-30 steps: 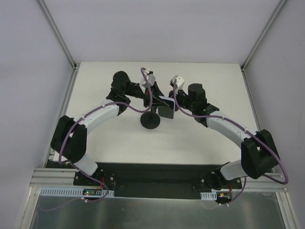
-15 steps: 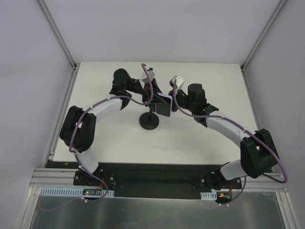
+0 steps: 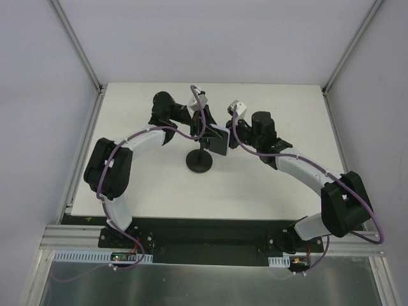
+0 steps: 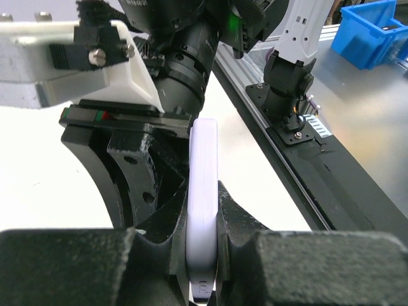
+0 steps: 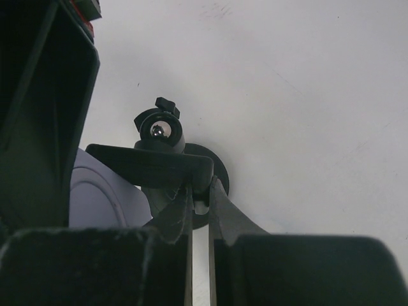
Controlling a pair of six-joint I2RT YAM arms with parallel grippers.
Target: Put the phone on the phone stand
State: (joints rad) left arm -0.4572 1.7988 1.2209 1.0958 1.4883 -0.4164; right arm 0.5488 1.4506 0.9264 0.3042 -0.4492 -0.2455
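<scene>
White table [image 3: 268,191], phone stand [image 3: 199,163], grey walls [image 3: 38,95]

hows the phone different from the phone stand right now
The phone is a thin slab with a pale edge, pinched in the left gripper off the table; the phone stand is all black and rests on its round base. Both are near the table's middle.

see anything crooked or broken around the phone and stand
Nothing looks damaged or spilled. The phone leans tilted at the top of the phone stand, pinched edge-on in the left gripper; whether it is seated cannot be told.
</scene>
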